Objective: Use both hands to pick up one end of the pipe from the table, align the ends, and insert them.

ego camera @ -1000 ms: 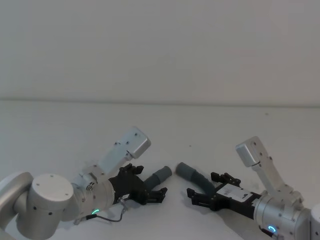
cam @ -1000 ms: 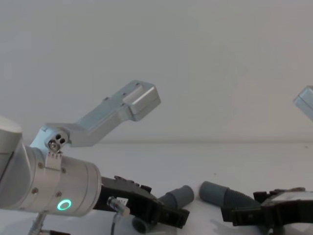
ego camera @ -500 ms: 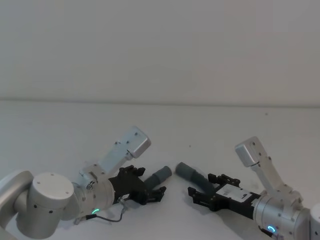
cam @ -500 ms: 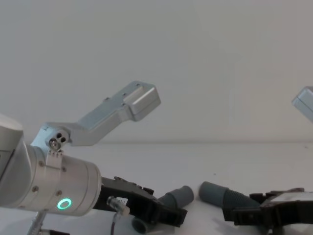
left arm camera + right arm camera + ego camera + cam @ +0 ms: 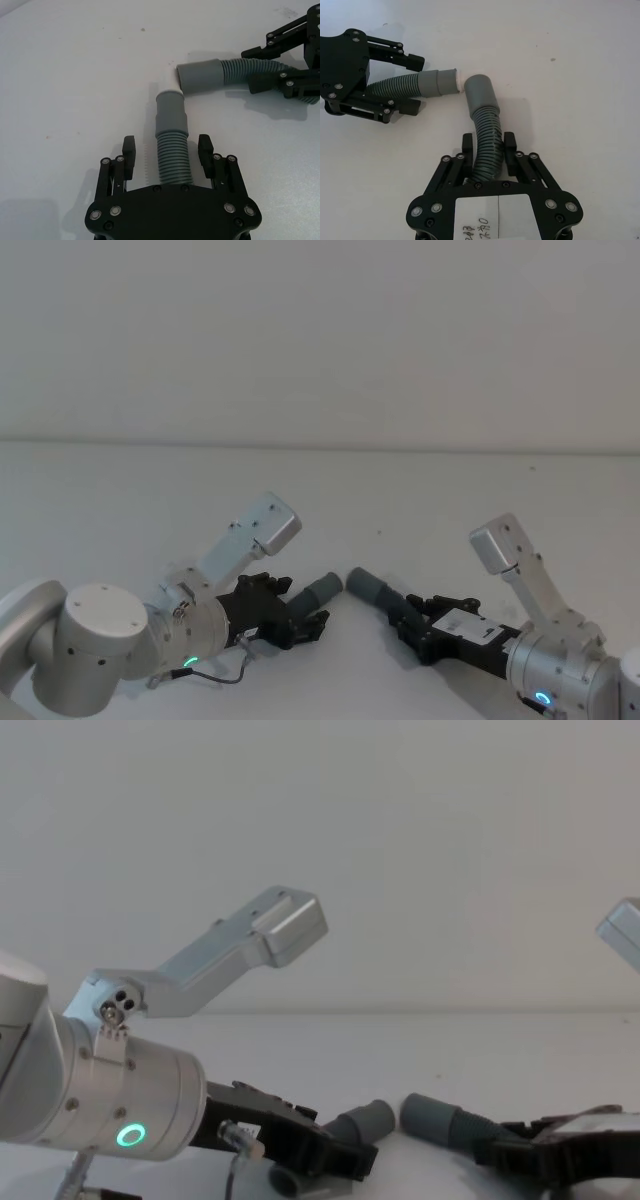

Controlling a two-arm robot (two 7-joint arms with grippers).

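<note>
Two ribbed dark-grey pipe pieces lie on the white table point(image 5: 450, 500), their smooth ends almost touching at an angle. My left gripper point(image 5: 167, 150) is open and straddles the ribbed body of the left piece point(image 5: 173, 165), with a gap on each side. The narrower end point(image 5: 170, 112) of that piece has a white tip. My right gripper point(image 5: 488, 144) is shut on the ribbed body of the right piece point(image 5: 487, 127), whose wider end point(image 5: 481, 92) points at the white tip. The head view shows both ends point(image 5: 322, 589) point(image 5: 366, 586) between the grippers.
The table stretches wide and bare behind and between the arms. A silver wrist camera bracket point(image 5: 262, 525) rises over the left gripper and another bracket point(image 5: 500, 545) over the right. A plain wall stands beyond the table's far edge.
My right gripper has gone from open to shut on its pipe piece and nudged the wide end slightly left, toward the other end. The left gripper has closed slightly but is still open.
</note>
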